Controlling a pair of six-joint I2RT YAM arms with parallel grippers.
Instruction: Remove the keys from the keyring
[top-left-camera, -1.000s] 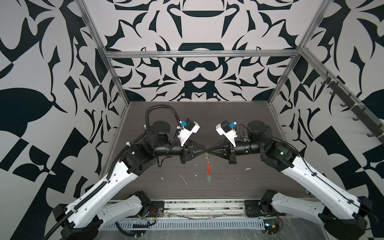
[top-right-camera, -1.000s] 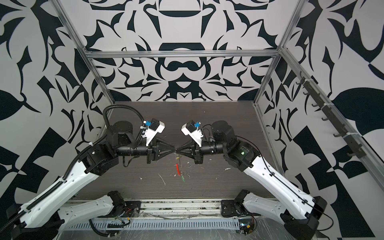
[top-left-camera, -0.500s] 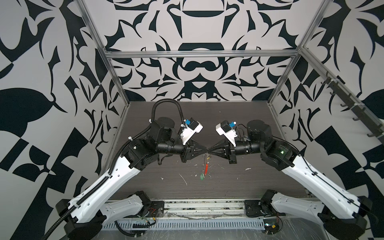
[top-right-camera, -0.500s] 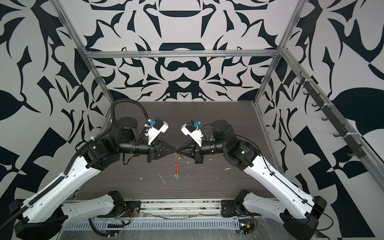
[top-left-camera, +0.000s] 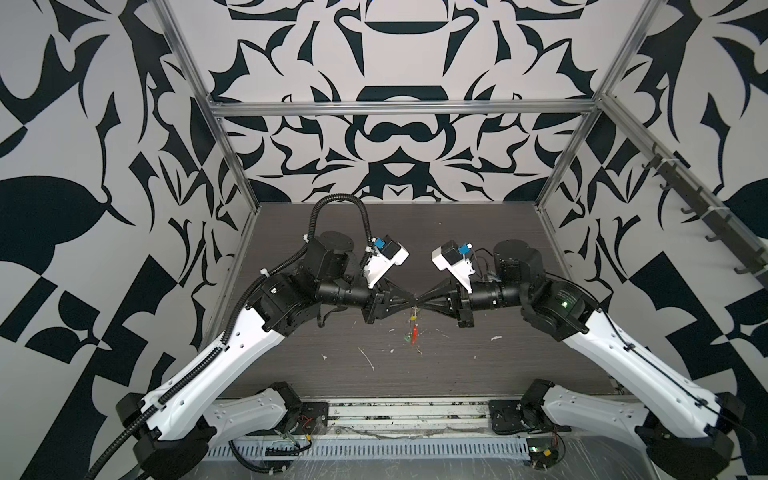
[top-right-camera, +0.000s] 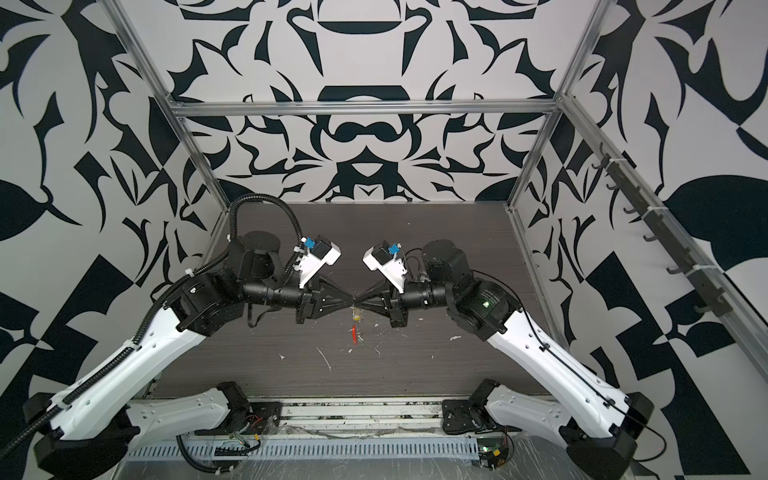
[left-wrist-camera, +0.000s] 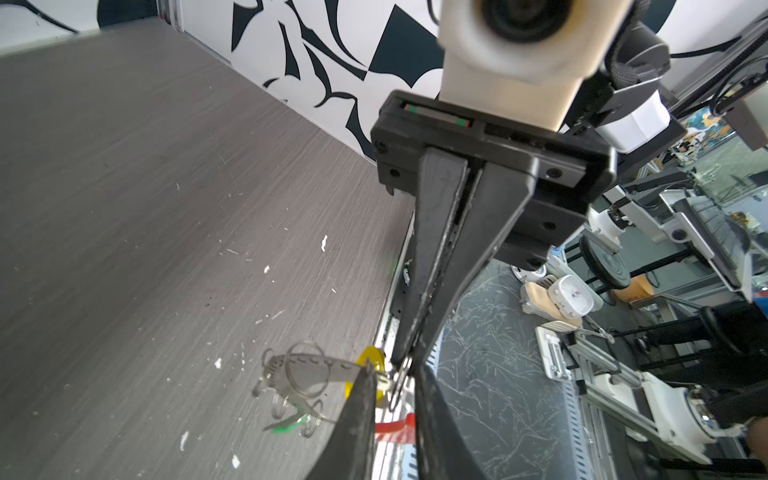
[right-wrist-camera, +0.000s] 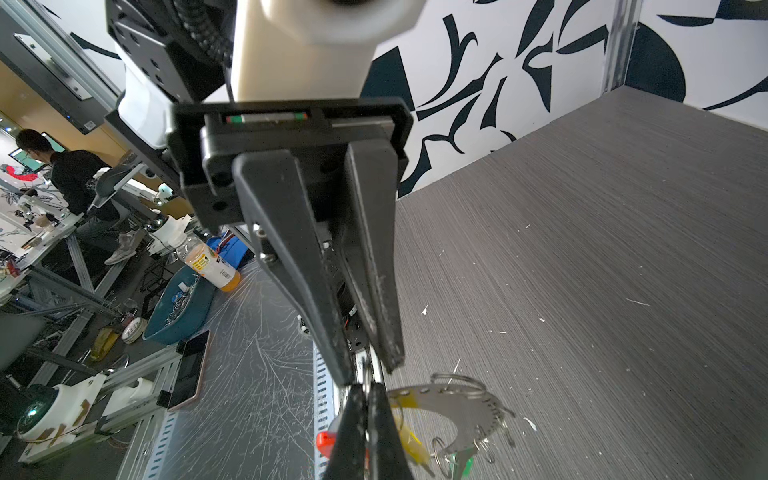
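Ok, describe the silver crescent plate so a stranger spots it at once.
Find the dark wood-grain table; above its middle the black left pincer and right pincer meet tip to tip, with a bundle hanging there. The flat silver crescent metal plate is its only piece with a row of punched holes, unlike the yellow piece, red piece and green piece beside it.

black-and-white walls (top-left-camera: 395, 62), grey table (top-left-camera: 457, 365), red sleeve (left-wrist-camera: 392, 427), green tag (left-wrist-camera: 286, 424)

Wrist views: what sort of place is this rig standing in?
Probably a robotics lab or workshop: beyond the patterned booth walls and grey table stand benches with other white robot hardware, and a person sits at one.
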